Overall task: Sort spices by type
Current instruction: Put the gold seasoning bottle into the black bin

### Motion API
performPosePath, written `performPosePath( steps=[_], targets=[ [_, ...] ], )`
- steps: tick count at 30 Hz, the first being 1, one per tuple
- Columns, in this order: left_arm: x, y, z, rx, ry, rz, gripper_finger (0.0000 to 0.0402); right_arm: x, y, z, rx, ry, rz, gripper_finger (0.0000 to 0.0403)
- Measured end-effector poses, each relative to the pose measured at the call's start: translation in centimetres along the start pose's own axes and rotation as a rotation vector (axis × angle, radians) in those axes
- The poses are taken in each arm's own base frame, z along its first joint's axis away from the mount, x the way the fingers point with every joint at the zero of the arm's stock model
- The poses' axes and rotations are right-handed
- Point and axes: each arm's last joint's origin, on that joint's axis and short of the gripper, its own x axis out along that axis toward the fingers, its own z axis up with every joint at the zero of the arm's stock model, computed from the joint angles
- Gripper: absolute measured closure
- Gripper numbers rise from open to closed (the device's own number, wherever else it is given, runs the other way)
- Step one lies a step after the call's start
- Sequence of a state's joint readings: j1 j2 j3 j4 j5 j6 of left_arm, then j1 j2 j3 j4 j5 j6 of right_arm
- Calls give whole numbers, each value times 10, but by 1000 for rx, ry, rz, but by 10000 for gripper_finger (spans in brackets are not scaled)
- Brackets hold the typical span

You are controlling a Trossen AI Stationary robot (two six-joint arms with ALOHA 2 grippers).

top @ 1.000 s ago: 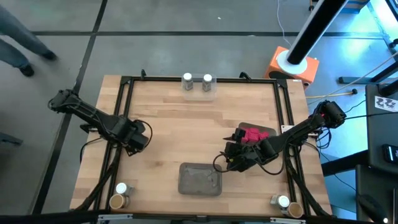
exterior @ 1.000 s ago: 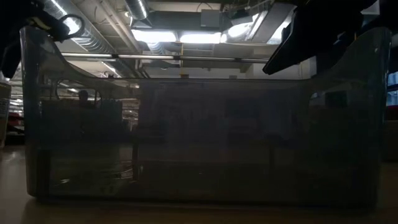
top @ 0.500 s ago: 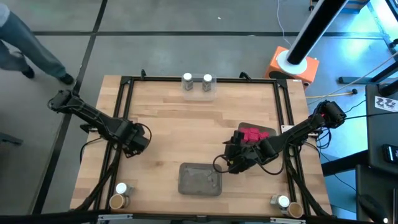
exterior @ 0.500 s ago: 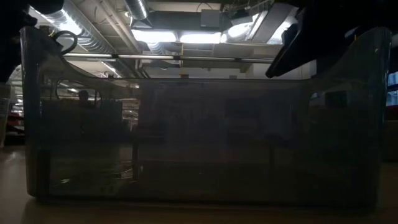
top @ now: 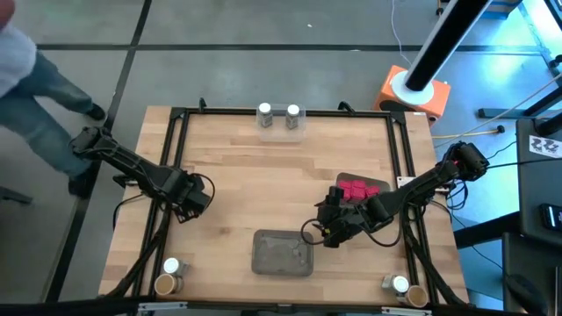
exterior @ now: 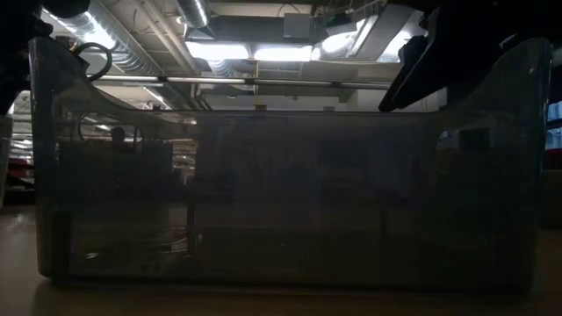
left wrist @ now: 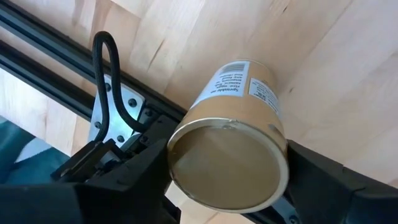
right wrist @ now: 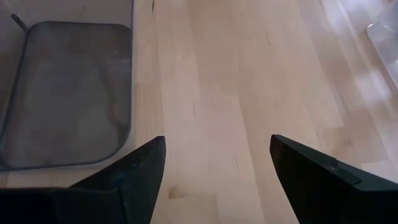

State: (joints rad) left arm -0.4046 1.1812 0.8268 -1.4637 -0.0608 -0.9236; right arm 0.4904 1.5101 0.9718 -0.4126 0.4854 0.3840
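Round tan cardboard-look jar with a printed label [left wrist: 231,151], lower middle of the left wrist frame, between left gripper [left wrist: 227,180] fingers, closing around it. Light, rigid, slick sides; best pinched mid-body.

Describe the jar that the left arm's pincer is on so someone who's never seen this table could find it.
Start at the wooden table and go to its left side, by the black frame rail. There the left pincer sits around a round tan-topped jar with a printed white label. The other tan-topped jars stand in the near corners beside white-capped ones; this one stands alone.
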Motion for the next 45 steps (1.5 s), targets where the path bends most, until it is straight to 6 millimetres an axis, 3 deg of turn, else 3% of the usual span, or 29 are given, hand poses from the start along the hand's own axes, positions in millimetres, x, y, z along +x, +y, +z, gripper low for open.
performPosePath(
  steps=[22,32,45],
  targets=[
    [0,-2,2,-18,-20,-21,142,0,0,0,0,0,0,113],
    [-17,-11,10,-52,-102,-137,139,0,0,0,0,1,0,113],
    [-17,-16,14,-39,-129,-167,144,0,0,1,-18,-13,5,113]
  ],
)
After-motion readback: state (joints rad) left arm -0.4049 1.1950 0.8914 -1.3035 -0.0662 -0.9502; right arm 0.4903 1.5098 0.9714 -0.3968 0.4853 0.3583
